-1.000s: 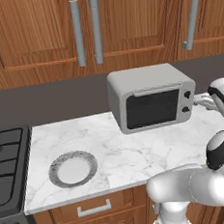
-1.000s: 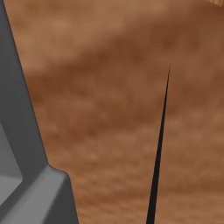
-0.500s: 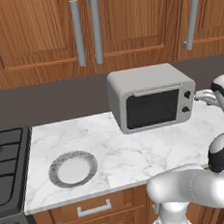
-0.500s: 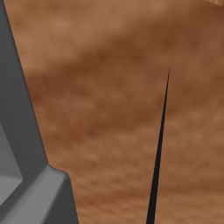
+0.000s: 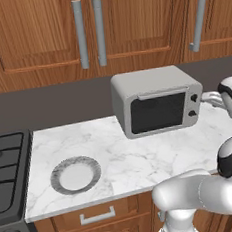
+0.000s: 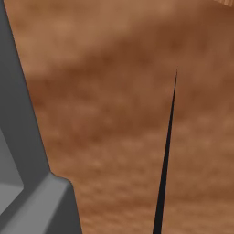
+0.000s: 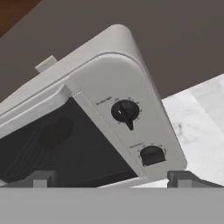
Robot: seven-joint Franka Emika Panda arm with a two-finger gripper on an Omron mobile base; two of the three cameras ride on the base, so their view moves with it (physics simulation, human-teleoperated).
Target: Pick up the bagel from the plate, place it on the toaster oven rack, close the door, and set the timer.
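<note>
Hand view: fingers (image 7: 111, 178) spread apart, empty, facing toaster oven (image 7: 87, 113) with door (image 7: 52, 144) closed; timer knobs just beyond. Advisable: centre upper knob (image 7: 125, 112) between fingertips before closing, then twist.

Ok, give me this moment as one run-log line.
gripper: open, facing knobs | toaster oven: door shut | plate: no bagel on it | stage: timer

A white marble countertop (image 5: 142, 158) runs beneath wooden wall cabinets (image 5: 39, 30) with grey bar handles (image 5: 81, 33); a black stove (image 5: 5, 169) adjoins its left end.
</note>
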